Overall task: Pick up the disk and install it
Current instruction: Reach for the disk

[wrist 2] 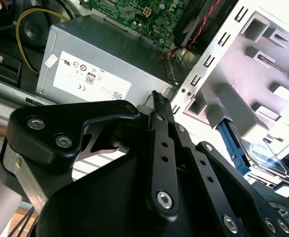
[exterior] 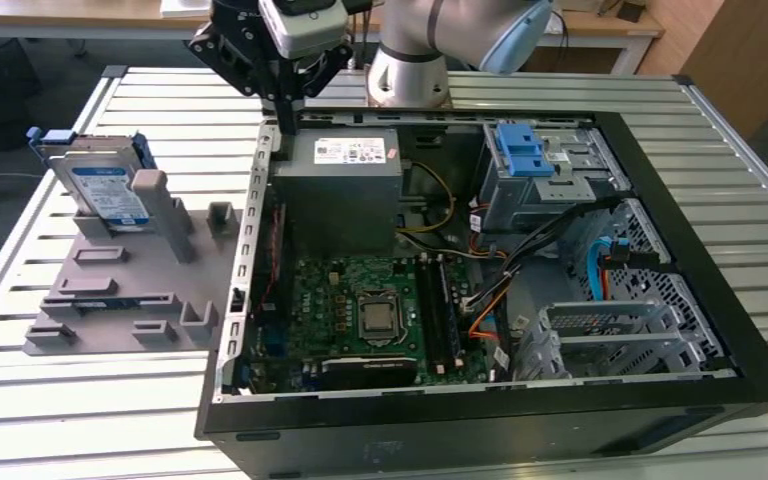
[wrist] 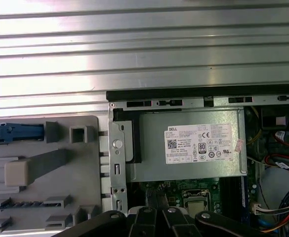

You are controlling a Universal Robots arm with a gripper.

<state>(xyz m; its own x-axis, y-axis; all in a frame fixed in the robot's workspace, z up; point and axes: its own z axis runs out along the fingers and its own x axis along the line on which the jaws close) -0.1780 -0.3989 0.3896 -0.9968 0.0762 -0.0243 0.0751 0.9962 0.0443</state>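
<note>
Disk point(wrist 2: 263, 154) partly hidden (by gripper point(wrist 2: 156, 97)), arm point(exterior: 411, 60) cropped

the disk point(exterior: 101, 188) is a flat silver hard drive with a blue-and-white label on its face and blue plastic rails along its sides. it stands on edge, leaning back, at the far end of a grey holder point(exterior: 157, 272) on the exterior view's left, beside the open computer case point(exterior: 491, 425), with nothing gripping it.

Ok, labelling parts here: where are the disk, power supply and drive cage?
disk point(exterior: 101, 192), exterior view, on its label.
power supply point(exterior: 344, 200), exterior view, grey face below sticker.
drive cage point(exterior: 579, 158), exterior view, metal beside blue tabs.
</note>
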